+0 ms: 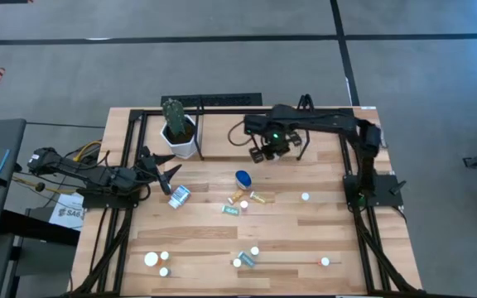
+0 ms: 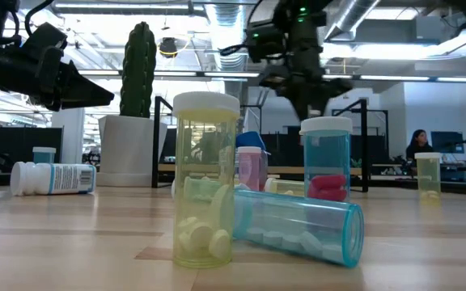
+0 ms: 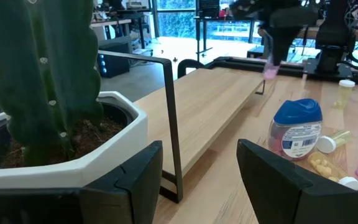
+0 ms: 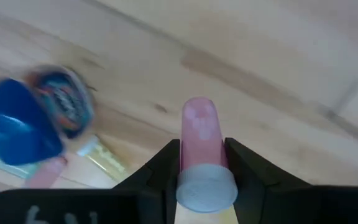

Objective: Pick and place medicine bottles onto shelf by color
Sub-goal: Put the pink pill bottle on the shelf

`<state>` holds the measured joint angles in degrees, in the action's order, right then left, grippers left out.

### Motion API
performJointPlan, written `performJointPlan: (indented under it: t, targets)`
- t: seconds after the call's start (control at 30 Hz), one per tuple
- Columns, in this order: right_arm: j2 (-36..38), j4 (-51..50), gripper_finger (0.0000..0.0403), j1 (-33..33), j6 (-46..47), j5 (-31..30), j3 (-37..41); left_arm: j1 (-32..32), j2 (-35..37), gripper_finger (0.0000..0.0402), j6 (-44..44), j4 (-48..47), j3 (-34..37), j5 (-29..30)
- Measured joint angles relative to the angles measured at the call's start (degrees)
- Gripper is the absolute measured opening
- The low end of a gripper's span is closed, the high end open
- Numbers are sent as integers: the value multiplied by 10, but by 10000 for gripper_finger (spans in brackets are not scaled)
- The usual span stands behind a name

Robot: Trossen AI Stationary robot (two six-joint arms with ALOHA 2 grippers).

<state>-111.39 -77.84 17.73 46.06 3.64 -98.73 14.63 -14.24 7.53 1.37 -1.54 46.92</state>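
The right gripper [image 4: 201, 168] was clamped on a pink bottle [image 4: 199, 134], its white cap toward the wrist and its body pointing out past the fingertips, held in the air above the shelf [image 3: 216, 106] near the shelf's right part, as the high view placed it [image 1: 269, 149]. The left gripper [image 3: 197, 180] hung beside the cactus pot [image 1: 180, 136] at the shelf's left end, its 2 fingers spread and empty. The grip looked narrow, taken near the cap, so the bottle could pivot or slide out if the arm swung or lowered fast; a drop from there would likely send it rolling off the board or into the blue-capped bottle [image 1: 243, 178] standing just in front of the shelf. Set down at a tilt, it might topple against the black rail. The left gripper, close to the pot, could nudge it if it moved carelessly. Which spot on the shelf belonged to pink could not be judged, since no bottle showed on the board. The pink bottle itself was hidden under the gripper in the high view and blurred in the left wrist view [image 3: 270, 70]. Other bottles [image 1: 240, 203] lay scattered on the table, several too small to tell their colour.
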Motion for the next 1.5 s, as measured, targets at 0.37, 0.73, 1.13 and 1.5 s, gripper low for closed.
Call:
performJointPlan:
  t: [0.37, 0.73, 1.13, 1.5]
  targets:
    - [-111, -30, 131, 24, -184, -9, -140, 0, 0, 196, 0, 0, 0, 0]
    - [-213, -116, 134, 75, -261, -2, -254, 0, 0, 196, 0, 0, 0, 0]
    - [-209, -100, 134, 160, -369, -23, -255, 0, 0, 196, 0, 0, 0, 0]
    - [-210, -116, 138, 228, -441, -25, -255, 0, 0, 196, 0, 0, 0, 0]
